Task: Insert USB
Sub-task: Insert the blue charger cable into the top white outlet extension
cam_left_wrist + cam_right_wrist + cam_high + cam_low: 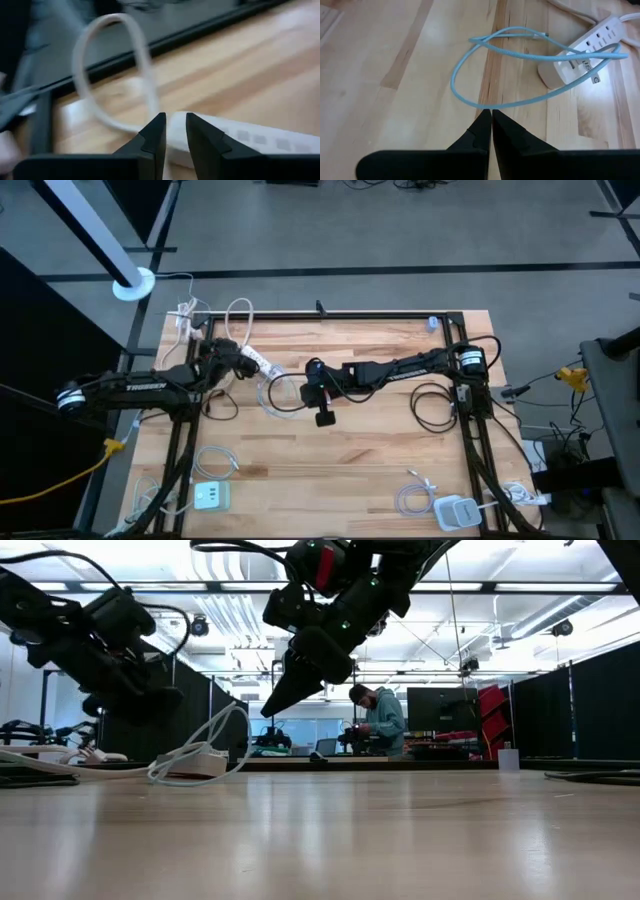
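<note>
While my right gripper [325, 418] hangs above the middle of the table [340, 470] with its fingers pressed together on nothing, I see the looped light-blue USB cable [520, 50] lying just beyond it, draped over the end of the white power strip [580, 55]. Farther toward the table's far left corner, my left gripper [173, 131] is above the strip's other end, its fingers slightly apart; I cannot tell whether they grip anything.
</note>
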Controlling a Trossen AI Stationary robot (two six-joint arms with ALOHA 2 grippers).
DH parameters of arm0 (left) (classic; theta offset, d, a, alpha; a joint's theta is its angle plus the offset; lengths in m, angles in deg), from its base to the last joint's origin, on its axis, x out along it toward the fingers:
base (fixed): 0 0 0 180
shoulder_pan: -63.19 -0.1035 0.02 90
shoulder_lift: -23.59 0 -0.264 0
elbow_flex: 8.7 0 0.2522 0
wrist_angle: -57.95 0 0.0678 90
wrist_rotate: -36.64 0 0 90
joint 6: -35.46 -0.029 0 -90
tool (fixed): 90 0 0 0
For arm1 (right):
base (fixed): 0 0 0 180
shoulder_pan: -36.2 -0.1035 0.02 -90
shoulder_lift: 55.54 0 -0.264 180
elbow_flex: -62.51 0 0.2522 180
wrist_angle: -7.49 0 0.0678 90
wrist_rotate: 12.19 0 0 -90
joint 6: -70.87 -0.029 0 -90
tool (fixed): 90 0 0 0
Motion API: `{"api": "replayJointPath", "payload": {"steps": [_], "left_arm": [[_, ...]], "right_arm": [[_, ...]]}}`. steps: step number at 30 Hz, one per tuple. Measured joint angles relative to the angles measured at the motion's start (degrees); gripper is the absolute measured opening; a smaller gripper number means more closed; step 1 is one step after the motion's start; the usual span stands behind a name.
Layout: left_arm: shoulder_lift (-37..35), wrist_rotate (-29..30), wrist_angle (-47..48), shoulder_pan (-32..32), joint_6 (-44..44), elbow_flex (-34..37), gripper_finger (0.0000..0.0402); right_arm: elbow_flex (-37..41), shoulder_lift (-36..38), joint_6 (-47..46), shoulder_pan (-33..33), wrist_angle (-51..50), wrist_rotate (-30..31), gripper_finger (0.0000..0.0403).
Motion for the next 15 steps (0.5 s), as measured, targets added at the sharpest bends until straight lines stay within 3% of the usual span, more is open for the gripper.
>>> {"api": "replayJointPath", "payload": {"steps": [6,15], "left_arm": [[-0.07,-16.14,-1.48,0.67,-3.85,1.16,0.0064],[7.88,-9.76,-8.36,0.63,6.88,3.60,0.0064]], "right_arm": [[0.34,0.00,0.58,0.03,0.30,0.02,0.0000],[0.62,0.00,0.64,0.13,1.56,0.00,0.0000]]}}
